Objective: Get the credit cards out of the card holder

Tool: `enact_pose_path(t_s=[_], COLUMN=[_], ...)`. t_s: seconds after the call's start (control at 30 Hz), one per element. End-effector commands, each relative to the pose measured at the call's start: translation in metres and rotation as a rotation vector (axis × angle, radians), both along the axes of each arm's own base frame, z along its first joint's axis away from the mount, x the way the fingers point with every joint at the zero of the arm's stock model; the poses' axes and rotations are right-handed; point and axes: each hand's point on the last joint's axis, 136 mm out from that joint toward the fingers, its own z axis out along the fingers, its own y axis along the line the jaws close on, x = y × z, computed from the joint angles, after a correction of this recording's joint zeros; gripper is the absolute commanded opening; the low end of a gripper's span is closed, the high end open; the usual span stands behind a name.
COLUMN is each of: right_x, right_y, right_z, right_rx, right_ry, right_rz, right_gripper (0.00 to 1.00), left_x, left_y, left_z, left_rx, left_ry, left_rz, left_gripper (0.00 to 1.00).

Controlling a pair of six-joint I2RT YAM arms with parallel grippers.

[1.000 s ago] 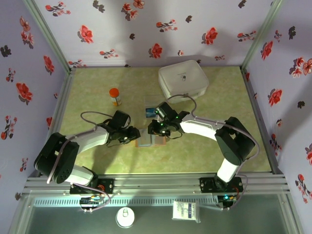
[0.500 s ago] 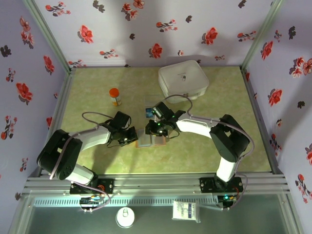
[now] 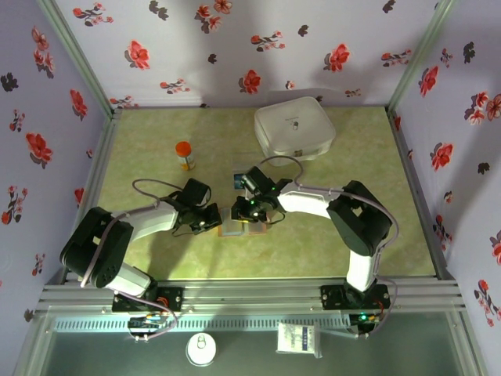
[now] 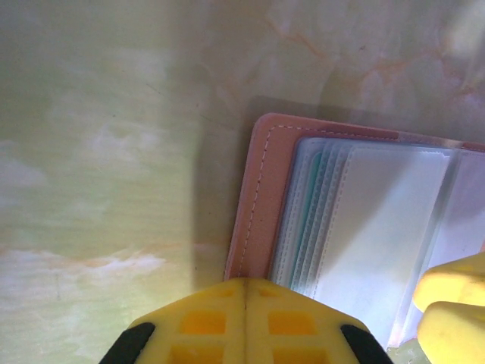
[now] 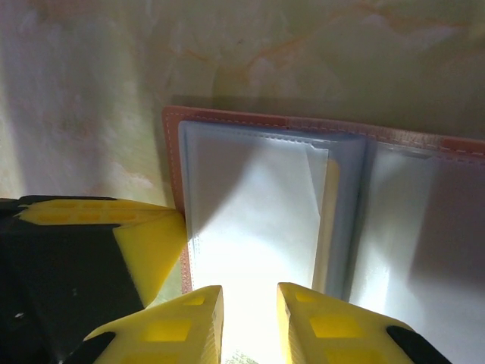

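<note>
The card holder (image 3: 239, 228) lies open on the table, brown cover down and clear sleeves up. My left gripper (image 4: 246, 285) is shut, its tip pressed on the lower left edge of the card holder (image 4: 261, 189). A teal card edge (image 4: 309, 216) shows among the sleeves there. My right gripper (image 5: 250, 305) stands open by a narrow gap over the left sleeve page of the card holder (image 5: 250, 197), with nothing visibly gripped. A yellowish card edge (image 5: 330, 220) sits in the fold. A blue card (image 3: 238, 181) lies on the table behind the grippers.
An orange pill bottle (image 3: 185, 154) stands at the back left. A white rounded square case (image 3: 294, 129) sits at the back right. The left gripper's fingers (image 5: 149, 244) are close beside my right fingers, and the right fingers (image 4: 453, 303) show at the left wrist view's lower right.
My left gripper has shut and now rests on the card holder's edge. The right gripper has shifted slightly left over the holder's left page, its gap almost unchanged.
</note>
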Motion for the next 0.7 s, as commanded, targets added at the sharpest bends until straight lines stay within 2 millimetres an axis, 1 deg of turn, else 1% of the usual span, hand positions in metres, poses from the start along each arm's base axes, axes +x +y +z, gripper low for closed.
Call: enact_pose_path(t_s=[0.0, 0.2, 0.43, 0.6, 0.67], right_x=[0.001, 0.001, 0.002, 0.003, 0.002], right_y=[0.011, 0.001, -0.014, -0.017, -0.019], right_z=[0.005, -0.003, -0.003, -0.002, -0.005], right_rx=[0.023, -0.039, -0.109, -0.126, -0.134], right_ry=[-0.002, -0.008, -0.04, -0.051, -0.049], right_rz=[0.006, -0.001, -0.003, -0.002, -0.002], right_gripper=[0.26, 0.26, 0.25, 0.25, 0.25], left_x=[-0.01, -0.011, -0.013, -0.012, -0.012], left_y=[0.011, 0.012, 0.014, 0.014, 0.015], left_z=[-0.01, -0.01, -0.012, -0.01, -0.011], left_rx=[0.05, 0.05, 0.053, 0.051, 0.057], left_ry=[0.033, 0.032, 0.035, 0.028, 0.03], left_rz=[-0.01, -0.009, -0.004, -0.002, -0.003], left_gripper=[0.0, 0.0, 0.0, 0.0, 0.0])
